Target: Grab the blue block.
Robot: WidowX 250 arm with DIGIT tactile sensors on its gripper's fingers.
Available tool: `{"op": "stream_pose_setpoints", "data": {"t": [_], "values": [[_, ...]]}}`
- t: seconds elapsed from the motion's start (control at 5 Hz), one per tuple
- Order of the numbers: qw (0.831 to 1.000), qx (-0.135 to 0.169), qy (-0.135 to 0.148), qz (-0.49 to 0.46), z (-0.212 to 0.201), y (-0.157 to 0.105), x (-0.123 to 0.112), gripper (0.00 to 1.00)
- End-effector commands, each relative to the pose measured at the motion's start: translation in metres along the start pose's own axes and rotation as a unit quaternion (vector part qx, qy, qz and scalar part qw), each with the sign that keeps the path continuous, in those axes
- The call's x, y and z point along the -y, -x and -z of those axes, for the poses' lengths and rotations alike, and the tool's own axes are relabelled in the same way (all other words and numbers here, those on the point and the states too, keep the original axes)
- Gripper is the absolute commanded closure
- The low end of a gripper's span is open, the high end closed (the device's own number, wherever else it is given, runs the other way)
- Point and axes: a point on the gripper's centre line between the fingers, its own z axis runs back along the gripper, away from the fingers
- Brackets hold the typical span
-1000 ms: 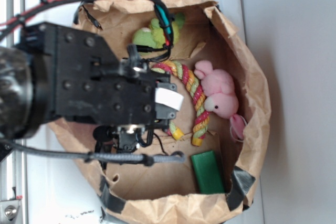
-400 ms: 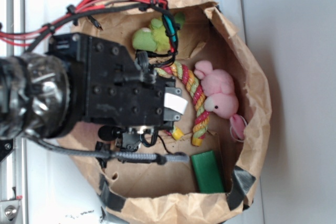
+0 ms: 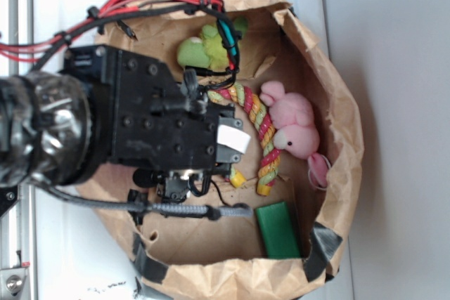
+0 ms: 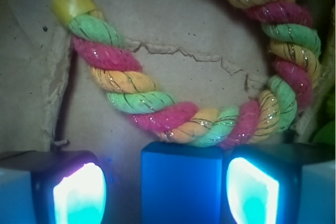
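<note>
Gripper (image 4: 165, 195): released, jaws apart and set to either side of the blue block (image 4: 181, 182), not clenched on it. In the wrist view the right finger pad (image 4: 249, 192) stands just beside the block's right face (contact cannot be confirmed), while the left finger pad (image 4: 79, 195) is separated from the block's left face by a clear gap. The block lies flat on the brown paper floor (image 4: 184, 72), between the fingers and nearer the right one. Directly beyond its far edge runs the curve of a rope toy (image 4: 173, 124), twisted in green, pink and orange strands, with a yellow end cap (image 4: 73, 1) at upper left; whether rope and block touch cannot be told. In the exterior view the black arm (image 3: 140, 128) hangs over the paper bag (image 3: 344, 103) and hides the block entirely. Beside the rope's outer side lies a pink plush toy (image 3: 295, 128). A green plush toy (image 3: 200, 47) sits at the far wall under the cables. A dark green block (image 3: 280, 230) lies flat near the bag's near rim, well apart from the gripper.
</note>
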Motion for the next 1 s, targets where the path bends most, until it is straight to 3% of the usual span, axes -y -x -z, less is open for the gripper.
{"op": "stream_pose_setpoints", "data": {"t": [0.0, 0.4, 0.8], "values": [[0.999, 0.033, 0.024, -0.004, -0.005, 0.005, -0.006, 0.0], [0.999, 0.032, 0.029, -0.003, -0.005, 0.012, -0.013, 0.0], [0.999, 0.024, 0.017, -0.014, 0.006, 0.007, -0.019, 0.0]]}}
